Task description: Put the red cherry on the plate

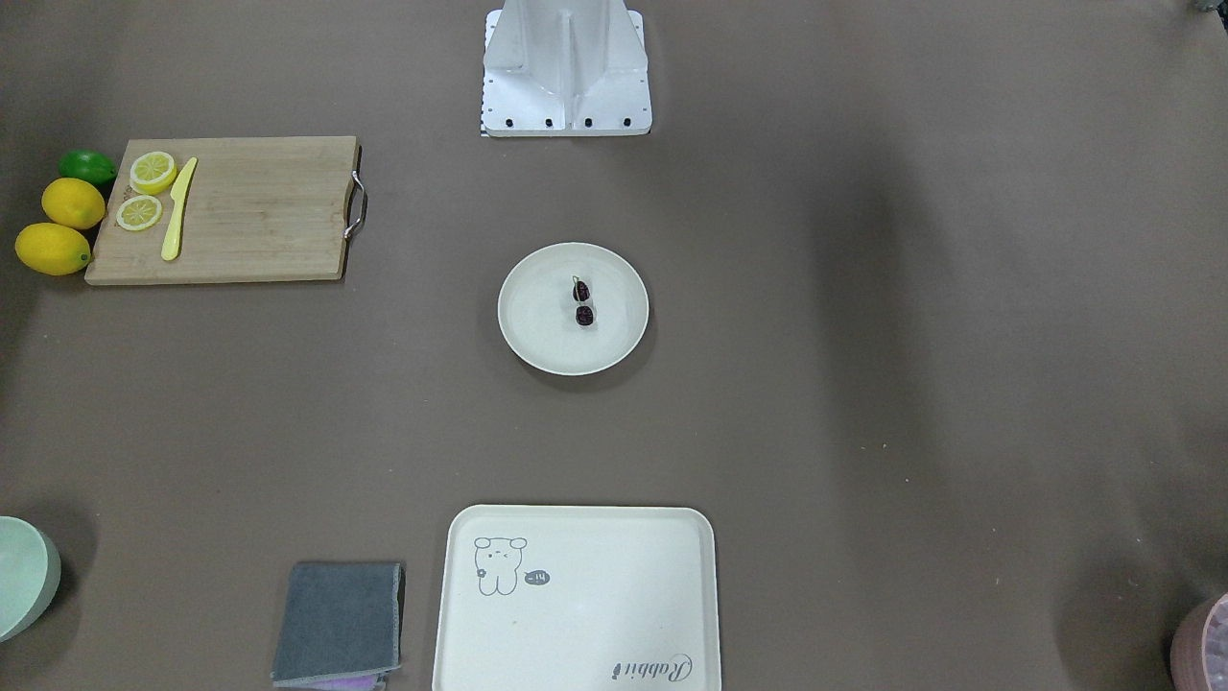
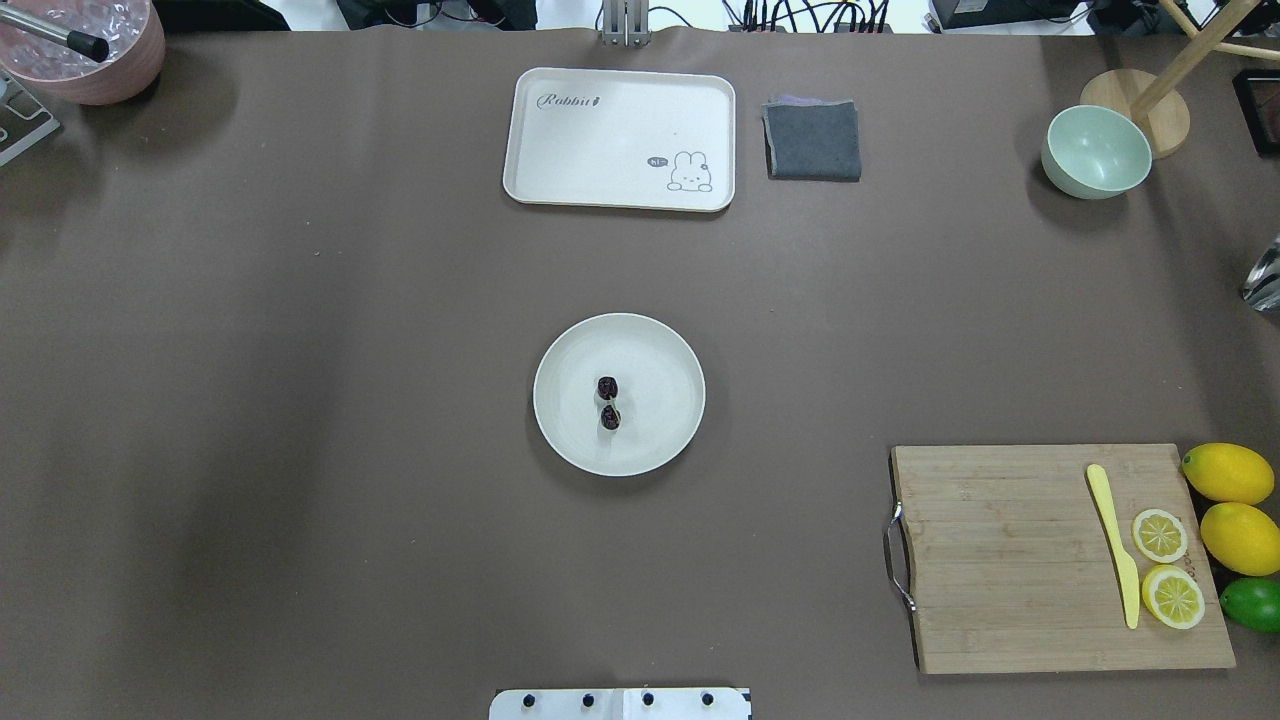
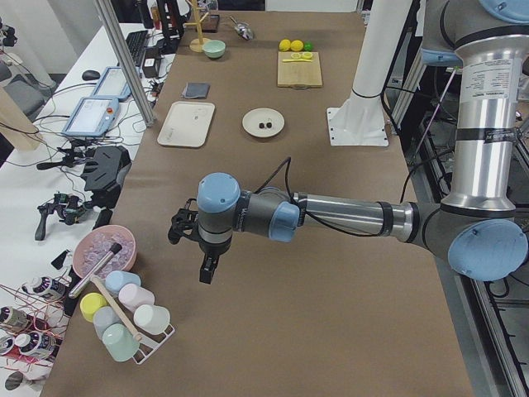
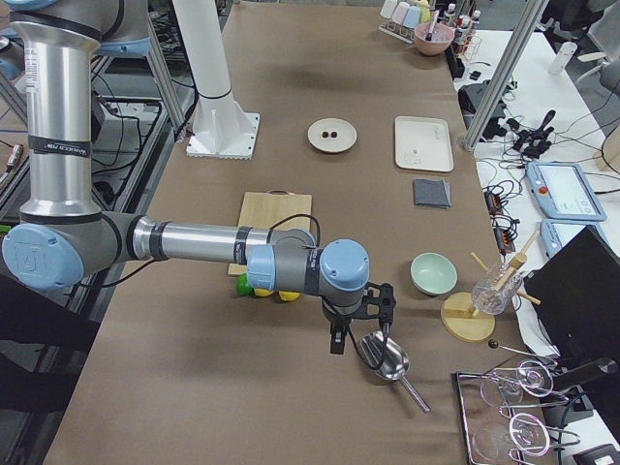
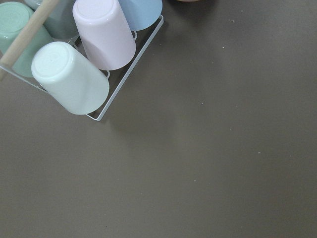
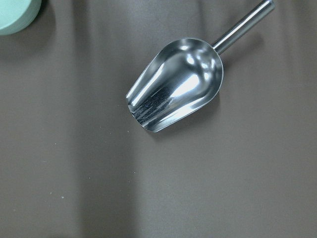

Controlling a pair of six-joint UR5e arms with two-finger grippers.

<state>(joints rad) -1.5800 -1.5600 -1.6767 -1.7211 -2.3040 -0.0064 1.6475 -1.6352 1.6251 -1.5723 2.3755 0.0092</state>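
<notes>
The red cherry (image 1: 582,302) (image 2: 608,402), a pair of tiny dark fruits on one stem, lies inside the round cream plate (image 1: 523,336) (image 2: 570,440) at the table's middle. Both grippers are far from it. Only the exterior left view shows my left gripper (image 3: 207,269), hanging above the table's left end near a rack of cups; I cannot tell whether it is open or shut. Only the exterior right view shows my right gripper (image 4: 360,334), above the table's right end beside a metal scoop (image 4: 383,356); its state I cannot tell either.
A cream tray with a drawing (image 2: 620,140) and a grey cloth (image 2: 812,140) lie at the far edge. The pale green bowl (image 2: 1095,150) stands far right. A cutting board (image 2: 1010,560) holds a yellow knife and lemon slices, with lemons (image 2: 1230,475) beside it. Cups in a rack (image 5: 79,64) stand left.
</notes>
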